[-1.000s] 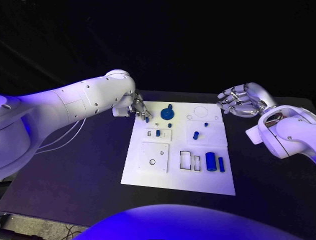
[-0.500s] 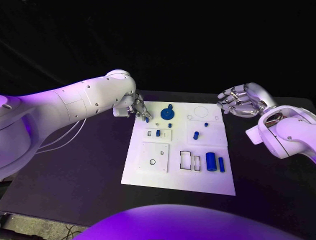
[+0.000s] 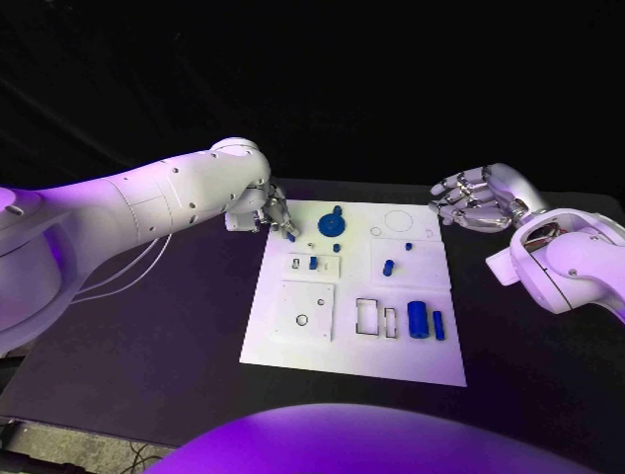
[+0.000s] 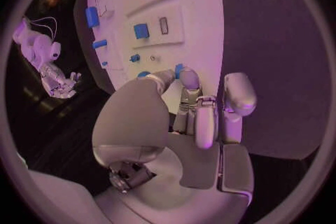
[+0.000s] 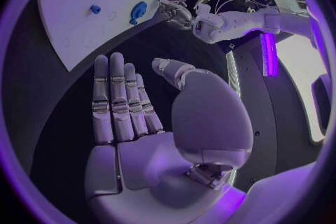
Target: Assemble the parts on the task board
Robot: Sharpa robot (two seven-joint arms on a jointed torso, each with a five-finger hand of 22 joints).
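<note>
reaching l hand (image 3: 273,212): fingers pinch small blue part (image 4: 179,70) at task board (image 3: 298,341) far-left corner
r hand (image 3: 476,197): empty, fingers spread, off board's far-right
board: mid tabletop (image 3: 141,355)

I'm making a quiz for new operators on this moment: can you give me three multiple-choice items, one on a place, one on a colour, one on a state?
1. Where is the left hand?
A. at the far left corner of the task board
B. at the board's near right corner
C. off the table

2. What colour is the large round part at the far end of the board?
A. red
B. blue
C. yellow

3. How is the right hand?
A. holding a part
B. pressed flat on the board
C. empty, off the board's side

Answers: 1 A, the head view shows its fingers at that corner. 2 B, it is blue like the other parts. 3 C, the right wrist view shows an empty palm with fingers extended, over the dark table.
</note>
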